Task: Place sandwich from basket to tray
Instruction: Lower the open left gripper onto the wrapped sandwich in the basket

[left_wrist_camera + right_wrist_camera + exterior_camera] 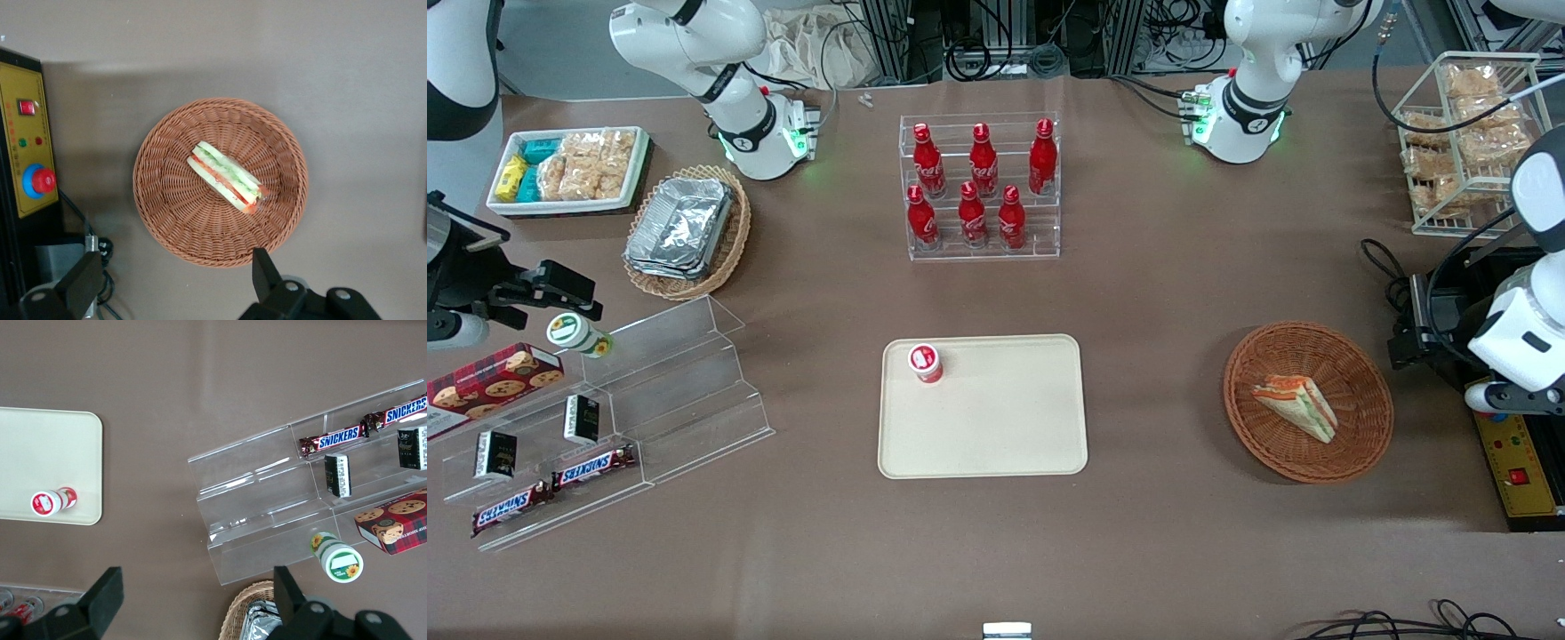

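The wedge sandwich is lying on its side in the round reddish-brown wicker basket, which is sitting near the working arm's end of the table, well apart from the cream tray at the middle of the table toward its front edge. In the wrist view the sandwich is resting roughly at the basket's centre, its cut face with orange and green filling showing, and nothing is touching it. The basket's rim is ringing it on all sides.

The left gripper is hovering high above the basket, near the rim, with its two fingers spread wide and holding nothing.

The sandwich is likely to be handling as a light, soft thing: the bread should be giving way under pressure, and the clear wrap is probably making it slippery and slightly crinkly. A hard squeeze risks crushing it or pushing out the filling. The safest hold appears to be across the two flat bread faces, near the thick middle of the wedge rather than at the thin pointed end, with the fingers coming down on both sides of the long edges.

On the tray, a small red-and-white capped cup is standing at the corner nearest the bottle rack; the rest of the tray surface is lying bare.
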You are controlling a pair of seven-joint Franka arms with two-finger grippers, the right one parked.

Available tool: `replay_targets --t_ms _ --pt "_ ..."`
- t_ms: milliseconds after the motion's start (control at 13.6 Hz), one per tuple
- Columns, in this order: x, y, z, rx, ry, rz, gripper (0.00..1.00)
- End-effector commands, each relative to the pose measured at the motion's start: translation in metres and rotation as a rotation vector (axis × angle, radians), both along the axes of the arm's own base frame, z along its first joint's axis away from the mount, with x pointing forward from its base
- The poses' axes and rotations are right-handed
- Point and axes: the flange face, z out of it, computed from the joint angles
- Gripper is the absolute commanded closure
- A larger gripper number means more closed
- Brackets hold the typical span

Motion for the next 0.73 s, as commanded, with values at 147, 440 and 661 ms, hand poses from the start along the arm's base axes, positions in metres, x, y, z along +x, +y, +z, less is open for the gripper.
replay_targets --t_ms 147,440,661 --pt "-0.009 -0.004 -0.046 -0.018 -0.04 0.276 0.0" --pt "-0.002 -0.015 -0.097 -0.04 -0.054 0.528 0.0" --pt "-0.003 -0.018 -0.145 -0.046 -0.043 0.683 0.01"
